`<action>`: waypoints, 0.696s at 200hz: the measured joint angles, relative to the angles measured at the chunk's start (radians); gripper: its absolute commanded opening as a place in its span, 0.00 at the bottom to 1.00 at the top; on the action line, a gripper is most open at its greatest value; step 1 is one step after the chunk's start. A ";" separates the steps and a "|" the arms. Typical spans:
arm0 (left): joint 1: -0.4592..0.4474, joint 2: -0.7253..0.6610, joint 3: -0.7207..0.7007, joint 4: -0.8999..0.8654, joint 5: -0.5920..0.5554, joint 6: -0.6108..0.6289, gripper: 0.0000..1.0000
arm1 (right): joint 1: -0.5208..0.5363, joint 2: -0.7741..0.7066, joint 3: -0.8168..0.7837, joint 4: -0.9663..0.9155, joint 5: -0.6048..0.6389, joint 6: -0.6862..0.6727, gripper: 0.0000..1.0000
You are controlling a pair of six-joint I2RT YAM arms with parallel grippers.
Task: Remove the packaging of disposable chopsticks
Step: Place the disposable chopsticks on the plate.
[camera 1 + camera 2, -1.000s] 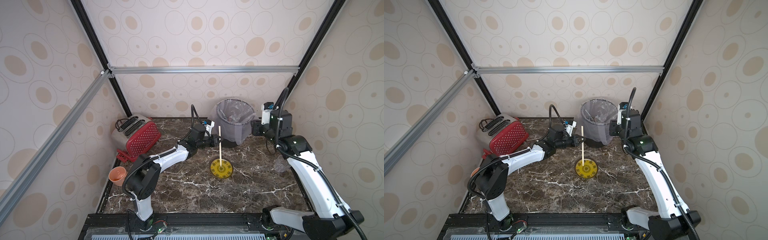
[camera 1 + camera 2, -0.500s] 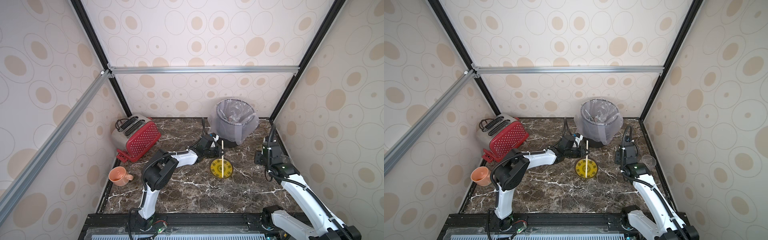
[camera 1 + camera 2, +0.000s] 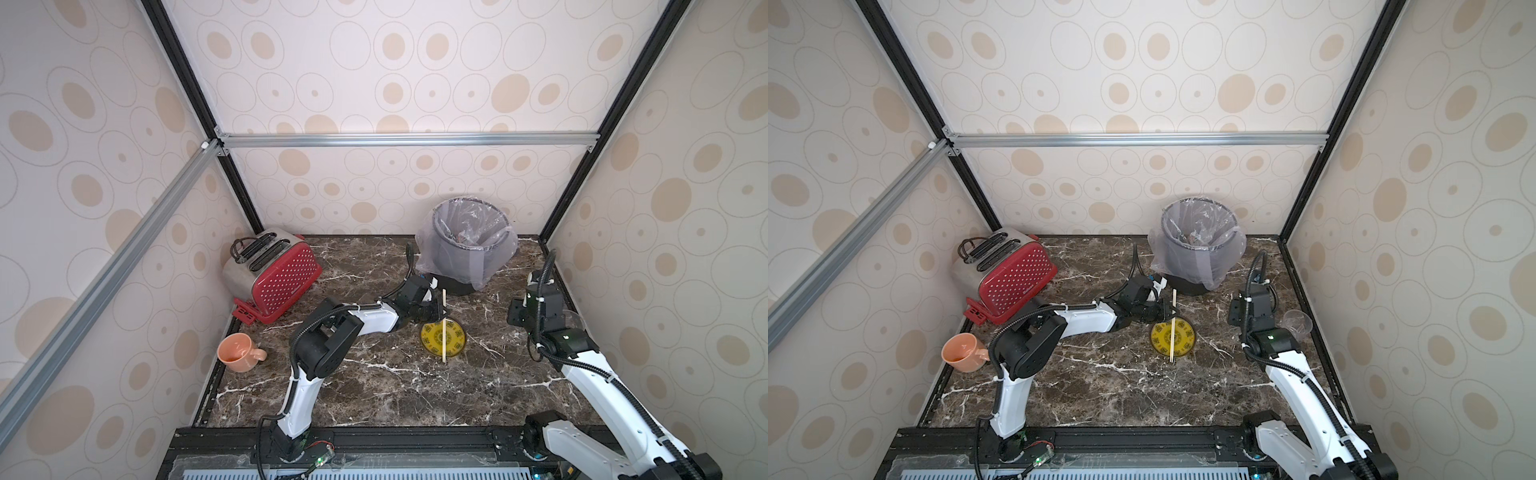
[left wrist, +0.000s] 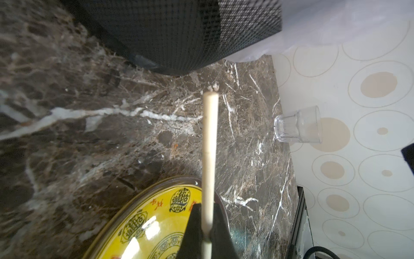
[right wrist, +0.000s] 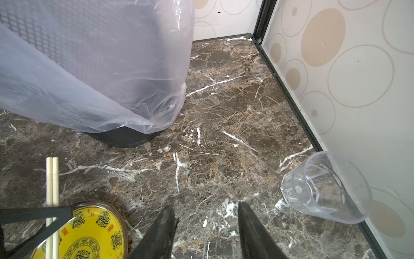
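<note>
An orange mug sits at the left edge of the dark marble table. Farther back on the left is a red polka-dot toaster.

The left arm reaches right across the middle of the table. Its left gripper is clamped on the disposable chopsticks between their middle and their far end. In the left wrist view its fingers press either side of the pale stick.

Both top views show the pair running near to far as bare wood, side by side. They cross a yellow printed plate, with the far end pointing toward the bin and the near end just past the plate's near rim. Whether they touch the plate cannot be told.

Just beyond, at the far side, stands a grey mesh bin lined with a clear bag. Something small and dark lies inside it, too small to identify, so the packaging cannot be made out with certainty.

The right arm stands at the right, well apart from the plate. In the right wrist view the right gripper has its jaws apart over bare marble, with nothing between them. Beside it, near the right wall, is a clear plastic cup. It is upright.
</note>
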 measured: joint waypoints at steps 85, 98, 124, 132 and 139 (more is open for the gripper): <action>-0.002 0.013 0.008 -0.095 -0.020 0.026 0.18 | 0.000 0.004 -0.002 0.024 -0.009 0.000 0.48; -0.002 0.013 0.008 -0.107 -0.024 0.033 0.18 | 0.000 0.004 -0.002 0.026 -0.010 0.000 0.48; -0.002 0.013 0.012 -0.128 -0.031 0.042 0.18 | 0.000 0.007 -0.004 0.031 -0.012 0.003 0.48; -0.002 0.013 0.016 -0.134 -0.031 0.043 0.18 | 0.000 0.008 -0.010 0.036 -0.014 0.005 0.48; -0.002 0.013 0.020 -0.135 -0.032 0.044 0.18 | 0.000 0.009 -0.018 0.039 -0.016 0.007 0.48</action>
